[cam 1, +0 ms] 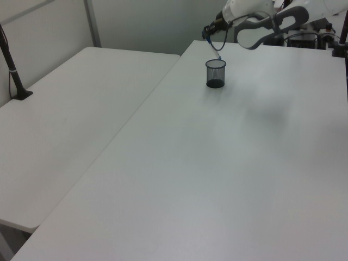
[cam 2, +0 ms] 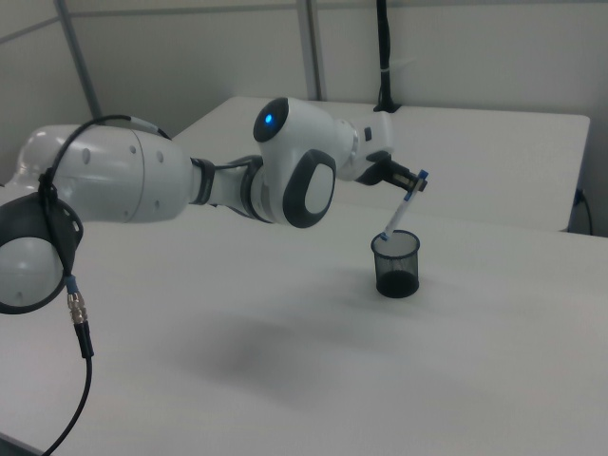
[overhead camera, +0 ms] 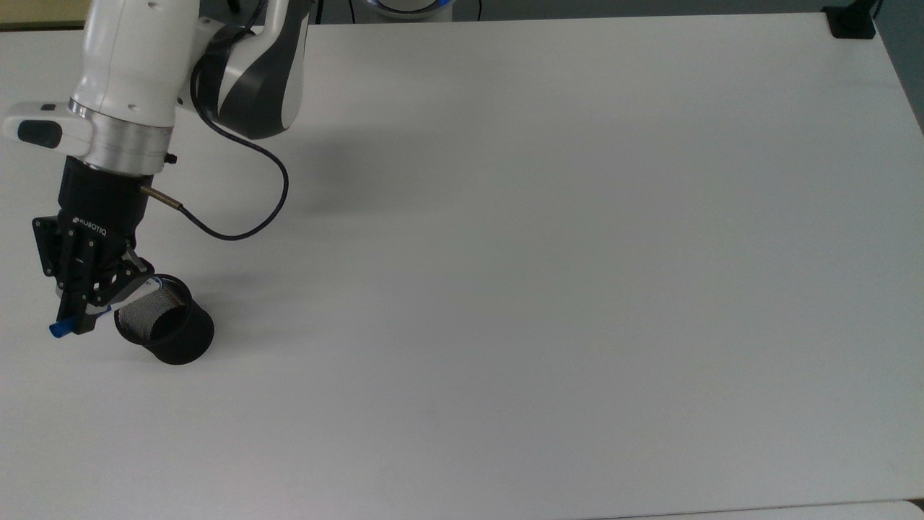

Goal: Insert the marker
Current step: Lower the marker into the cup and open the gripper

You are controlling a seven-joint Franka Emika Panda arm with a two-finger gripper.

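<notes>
Gripper (overhead camera: pixel 76 314) pinches the marker (cam 2: pixel 403 211) near its upper, capped end. You see it tilted, lower tip at the rim of the black mesh cup (overhead camera: pixel 164 328), not yet inside. Likely light, stiff, smooth plastic; it may pivot between the fingers, so a grip nearer mid-barrel looks safer. "ROBOTIQ" reads on the gripper body. Marker print is too small to read. Cup stands on the white table (overhead camera: pixel 577 289).

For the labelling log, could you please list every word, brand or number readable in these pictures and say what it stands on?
"ROBOTIQ": white letters on the black body of the gripper, top view.
Marker: any print on it is too small to read.
Mesh cup: no text seen.
Table: no text seen.
</notes>
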